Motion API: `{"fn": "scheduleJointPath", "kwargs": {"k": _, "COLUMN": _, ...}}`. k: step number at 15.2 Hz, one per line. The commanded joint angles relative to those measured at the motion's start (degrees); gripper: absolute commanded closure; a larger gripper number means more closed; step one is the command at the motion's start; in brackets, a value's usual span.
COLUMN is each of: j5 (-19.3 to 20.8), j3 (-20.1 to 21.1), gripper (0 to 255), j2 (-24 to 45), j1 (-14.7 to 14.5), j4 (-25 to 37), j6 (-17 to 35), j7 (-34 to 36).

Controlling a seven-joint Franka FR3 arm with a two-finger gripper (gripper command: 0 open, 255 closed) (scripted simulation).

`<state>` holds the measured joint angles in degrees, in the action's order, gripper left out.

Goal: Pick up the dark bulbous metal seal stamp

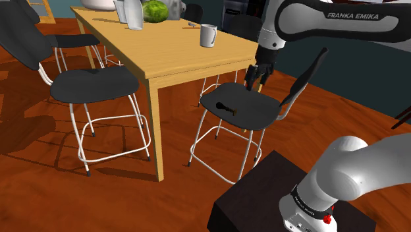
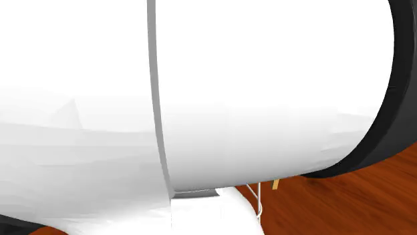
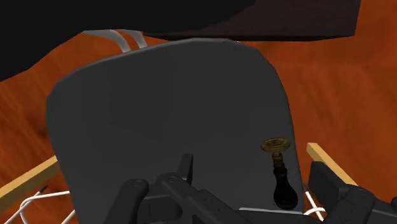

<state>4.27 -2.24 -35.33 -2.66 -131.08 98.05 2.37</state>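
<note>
Seal stamp [image 1: 226, 107]: lies on its side on the dark chair seat [image 1: 253, 113], towards the edge nearer the table [image 1: 155, 59].
Stamp detail, wrist view: the stamp [image 3: 280, 177] has a dark bulbous handle and a brass-coloured disc face. The handle end is nearer the camera, and the disc end points out across the seat [image 3: 165, 108].
Jaws: released. The two black fingers stand apart with the stamp lying in line between them, closer to one finger, and neither finger touches it.
Jaw position, shoulder view: above the seat's rear part, near the table corner, clear of the stamp.
Arm [image 1: 316, 20]: reaches from the stand [image 1: 260, 198] over the chair back.
Table load: a pale mug [image 1: 208, 35] near the chair, and a green round object [image 1: 155, 11] further along.
Second chair [image 1: 95, 84]: stands at the table's long side.
Second exterior view: the white arm casing [image 2: 267, 87] is close to the lens, with reddish wood floor [image 2: 364, 193] beneath.
</note>
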Motion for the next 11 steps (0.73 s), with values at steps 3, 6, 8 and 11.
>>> {"fn": "scheduleJointPath", "kwargs": {"k": 3, "j5": -1.38, "j3": 0.12, "gripper": 0, "j2": 8.04, "j1": -2.18, "j4": 1.82, "j6": 3.6, "j7": -2.91}}
{"fn": "scheduleJointPath", "kwargs": {"k": 6, "j5": -2.4, "j3": 0.27, "gripper": 0, "j2": 13.96, "j1": -3.6, "j4": 3.25, "j6": 6.09, "j7": -5.34}}
{"fn": "scheduleJointPath", "kwargs": {"k": 8, "j5": -3.11, "j3": 0.48, "gripper": 0, "j2": 17.93, "j1": -4.5, "j4": 4.42, "j6": 7.55, "j7": -6.97}}
{"fn": "scheduleJointPath", "kwargs": {"k": 11, "j5": -3.41, "j3": 0.61, "gripper": 0, "j2": 19.87, "j1": -4.83, "j4": 3.69, "j6": 9.67, "j7": -7.64}}
